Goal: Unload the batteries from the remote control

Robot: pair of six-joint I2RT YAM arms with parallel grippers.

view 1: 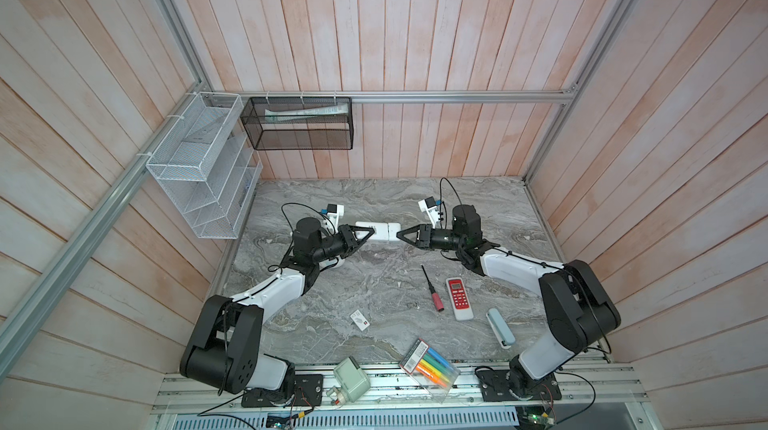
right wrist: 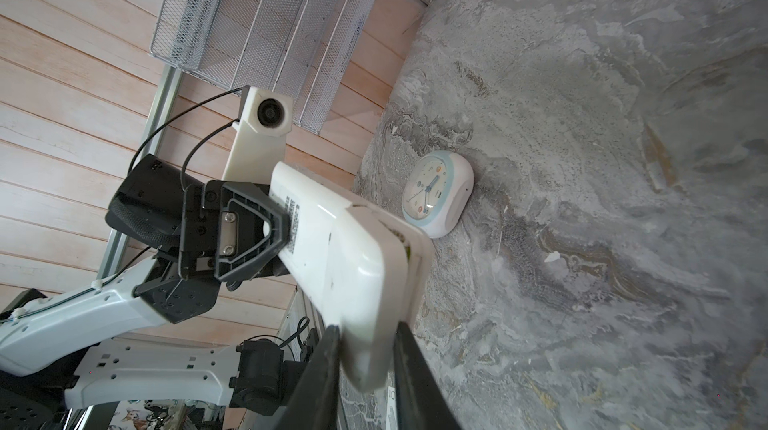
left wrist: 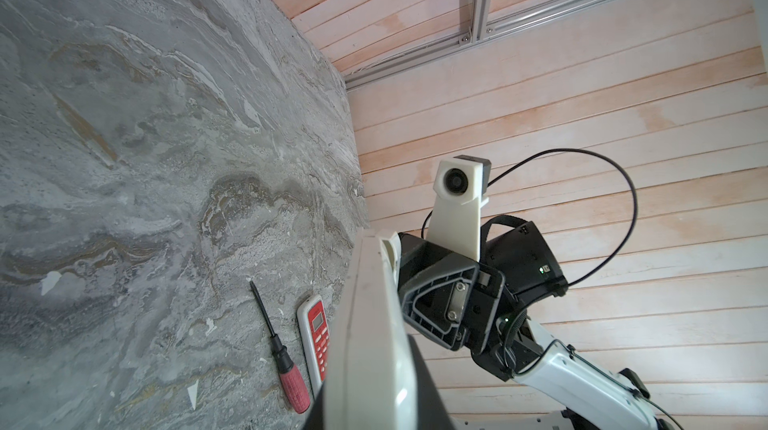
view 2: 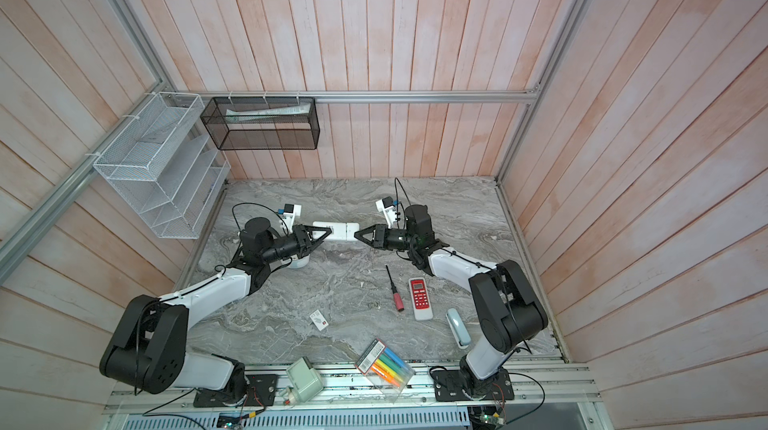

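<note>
Two black parallel grippers met at a long white plastic remote control [view 1: 384, 230], which hung clear of the grey marble-patterned tabletop [view 1: 374, 344], well beyond the tip of the red-handled screwdriver [view 1: 432, 288] toward the back wall. The left gripper [view 1: 371, 233] had its jaws drawn narrow and clamped on the end of the remote control farther to the left of the screwdriver. The right gripper [view 1: 399, 234] pinched the opposite end, the one more nearly in line with the screwdriver's tip. In the right wrist view its two dark fingers [right wrist: 328, 369] lay against either face of that end, with the casing between them. Of the small yellow-green batteries [right wrist: 408, 252] only a thin sliver showed, at a gap in the casing close to the right gripper; the rest sat hidden inside the remote control, and their number could not be told. A red-and-white keypad remote [view 1: 458, 298] lay just beside the screwdriver's handle on its right. A pale blue oblong case [view 1: 500, 328] lay farther right of the screwdriver and nearer the front. A small white card [view 1: 360, 319] lay left of the handle, well apart from it. A clear pack of coloured marker pens [view 1: 430, 367] lay in front of the handle at the tabletop's front edge. A round white and pale blue clock [right wrist: 438, 195] rested on the tabletop left of the screwdriver, under the left arm.
</note>
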